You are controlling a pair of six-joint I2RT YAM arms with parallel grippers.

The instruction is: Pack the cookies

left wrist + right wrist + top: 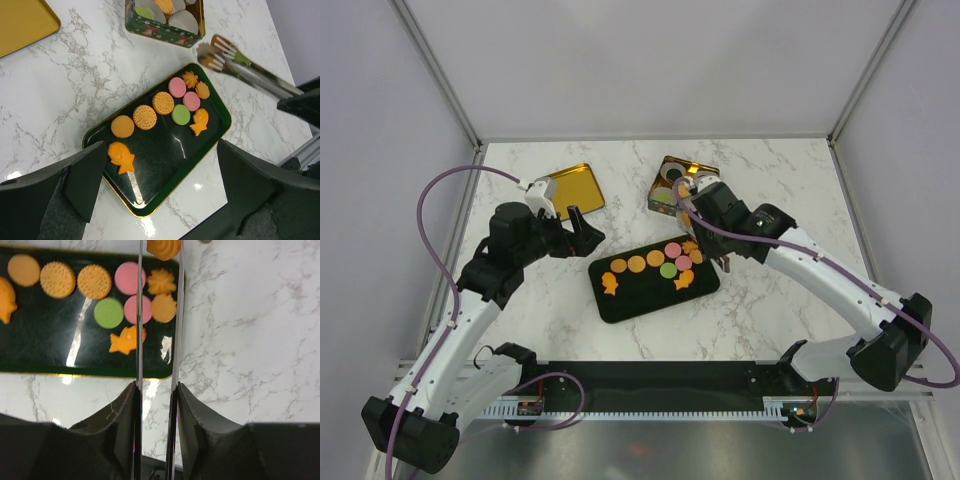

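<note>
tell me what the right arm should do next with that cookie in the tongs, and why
Probably carry it over the tin and stop above an empty liner. The right gripper is clamped on the tongs, whose tips pinch an orange swirl cookie above the marble table just past the tray edge, not yet over the tin.

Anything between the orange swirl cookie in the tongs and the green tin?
Nothing visible: the orange swirl-shaped cookie is pinched in the metal tongs held by the right end effector, with only bare marble tabletop before the green cookie tin.
</note>
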